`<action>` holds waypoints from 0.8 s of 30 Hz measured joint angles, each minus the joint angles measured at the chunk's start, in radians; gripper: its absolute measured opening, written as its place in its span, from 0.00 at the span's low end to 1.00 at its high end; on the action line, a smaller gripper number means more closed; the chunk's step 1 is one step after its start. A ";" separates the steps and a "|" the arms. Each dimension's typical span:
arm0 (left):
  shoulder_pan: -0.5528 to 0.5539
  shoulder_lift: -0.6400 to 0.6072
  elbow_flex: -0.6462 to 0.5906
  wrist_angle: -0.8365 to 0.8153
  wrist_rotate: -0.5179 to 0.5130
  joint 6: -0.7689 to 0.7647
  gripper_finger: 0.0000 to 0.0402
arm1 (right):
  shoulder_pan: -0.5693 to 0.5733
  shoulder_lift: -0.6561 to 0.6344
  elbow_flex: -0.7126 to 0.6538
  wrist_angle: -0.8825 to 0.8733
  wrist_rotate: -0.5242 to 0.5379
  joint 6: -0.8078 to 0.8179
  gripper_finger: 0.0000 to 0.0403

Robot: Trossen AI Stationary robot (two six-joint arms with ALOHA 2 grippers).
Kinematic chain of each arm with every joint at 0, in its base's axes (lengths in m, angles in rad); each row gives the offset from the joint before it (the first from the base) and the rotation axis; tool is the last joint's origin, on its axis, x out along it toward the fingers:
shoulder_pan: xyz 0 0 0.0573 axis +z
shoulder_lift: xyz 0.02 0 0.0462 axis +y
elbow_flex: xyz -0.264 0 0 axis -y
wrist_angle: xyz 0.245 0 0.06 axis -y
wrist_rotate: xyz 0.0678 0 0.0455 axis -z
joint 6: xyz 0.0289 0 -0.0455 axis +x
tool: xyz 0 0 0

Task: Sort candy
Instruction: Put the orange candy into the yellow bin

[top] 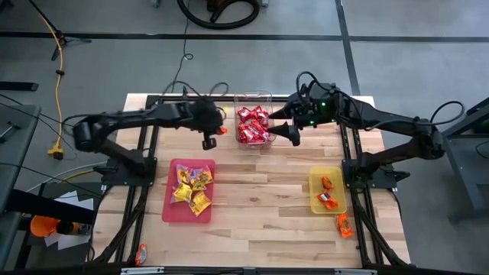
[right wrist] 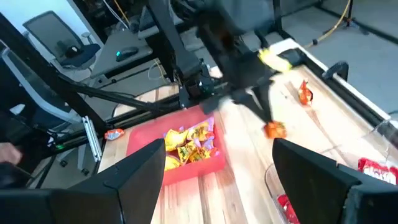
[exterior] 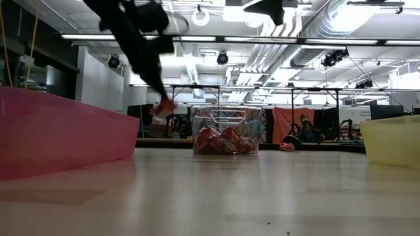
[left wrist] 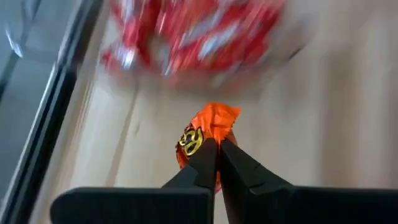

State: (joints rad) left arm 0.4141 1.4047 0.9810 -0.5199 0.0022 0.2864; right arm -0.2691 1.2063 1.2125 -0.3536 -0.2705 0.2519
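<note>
Wooden slatted table (top: 260, 206). Left gripper (top: 209, 142) beside clear tub (top: 254, 103), fingers pinched onto orange candy (left wrist: 208, 134): crinkly wrapper, gold print. Right gripper (top: 293, 136) spread wide, empty, by tub's other side. Red candy (top: 252, 126) in tub.

Orange candy (left wrist: 208, 134), pink tray (top: 170, 206), yellow tray (top: 315, 200).

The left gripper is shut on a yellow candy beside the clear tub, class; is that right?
Not quite: the colour is wrong. The left gripper is shut on an orange candy, as the left wrist view shows. It is indeed beside the clear tub, as the high view confirms.
</note>
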 joint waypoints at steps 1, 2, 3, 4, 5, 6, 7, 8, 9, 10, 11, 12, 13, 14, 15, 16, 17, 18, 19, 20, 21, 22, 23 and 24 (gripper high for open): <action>-0.005 -0.039 0.000 0.006 0.037 -0.024 0.01 | 0.000 -0.005 0.000 0.003 0.000 -0.002 0.72; -0.014 -0.075 0.000 0.020 0.074 -0.053 0.00 | 0.000 -0.010 0.000 0.005 0.000 -0.002 0.72; -0.025 -0.110 0.000 0.039 0.105 -0.084 0.00 | 0.000 -0.013 0.000 0.003 0.000 0.002 0.72; -0.040 -0.141 0.000 0.063 0.130 -0.121 0.00 | 0.005 -0.014 0.000 0.006 -0.001 0.011 0.72; -0.060 -0.169 0.000 0.100 0.144 -0.157 0.00 | 0.011 -0.013 0.000 0.013 -0.003 0.022 0.72; -0.083 -0.191 0.000 0.142 0.150 -0.192 0.00 | 0.020 -0.013 0.000 0.019 -0.007 0.034 0.72; -0.108 -0.208 0.000 0.186 0.151 -0.219 0.00 | 0.032 -0.010 0.000 0.028 -0.013 0.040 0.72; -0.136 -0.220 0.000 0.236 0.151 -0.244 0.00 | 0.048 -0.004 0.000 0.049 -0.017 0.042 0.72; -0.163 -0.226 0.000 0.286 0.150 -0.268 0.00 | 0.067 0.003 0.001 0.064 -0.018 0.039 0.72; -0.189 -0.227 0.000 0.339 0.149 -0.289 0.00 | 0.084 0.012 0.001 0.075 -0.018 0.033 0.72; -0.214 -0.226 0.000 0.389 0.146 -0.305 0.00 | 0.105 0.025 0.001 0.098 -0.017 0.017 0.72; -0.236 -0.225 0.000 0.427 0.145 -0.314 0.00 | 0.124 0.037 0.001 0.124 -0.006 -0.002 0.72; -0.257 -0.221 0.000 0.468 0.140 -0.322 0.00 | 0.144 0.049 0.001 0.140 0.017 -0.028 0.72; -0.277 -0.217 0.000 0.508 0.126 -0.328 0.00 | 0.161 0.061 0.001 0.154 0.043 -0.059 0.72; -0.293 -0.215 0.000 0.528 0.108 -0.332 0.00 | 0.177 0.071 0.001 0.157 0.070 -0.090 0.72; -0.307 -0.216 0.000 0.539 0.080 -0.335 0.00 | 0.190 0.080 0.001 0.159 0.100 -0.120 0.72; -0.319 -0.216 0.000 0.549 0.054 -0.335 0.00 | 0.199 0.085 0.001 0.160 0.128 -0.141 0.72; -0.329 -0.216 0.000 0.549 0.028 -0.336 0.00 | 0.206 0.086 0.001 0.151 0.157 -0.150 0.72; -0.337 -0.217 0.000 0.548 0.010 -0.338 0.00 | 0.211 0.087 0.001 0.152 0.174 -0.155 0.72; -0.343 -0.216 0.000 0.548 0.002 -0.339 0.00 | 0.214 0.089 0.001 0.162 0.185 -0.156 0.72; -0.347 -0.216 0.000 0.549 -0.002 -0.339 0.00 | 0.216 0.090 0.001 0.162 0.190 -0.156 0.72; -0.353 -0.216 0.000 0.556 -0.003 -0.339 0.00 | 0.217 0.090 0.001 0.161 0.192 -0.156 0.72; -0.358 -0.215 0.000 0.568 -0.004 -0.339 0.00 | 0.218 0.091 0.001 0.164 0.194 -0.156 0.72; -0.361 -0.212 0.000 0.580 -0.004 -0.339 0.00 | 0.218 0.097 0.001 0.175 0.199 -0.155 0.72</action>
State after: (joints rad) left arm 0.0526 1.1929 0.9810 0.0602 -0.0014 -0.0521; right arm -0.0513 1.3037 1.2134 -0.1787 -0.0719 0.0964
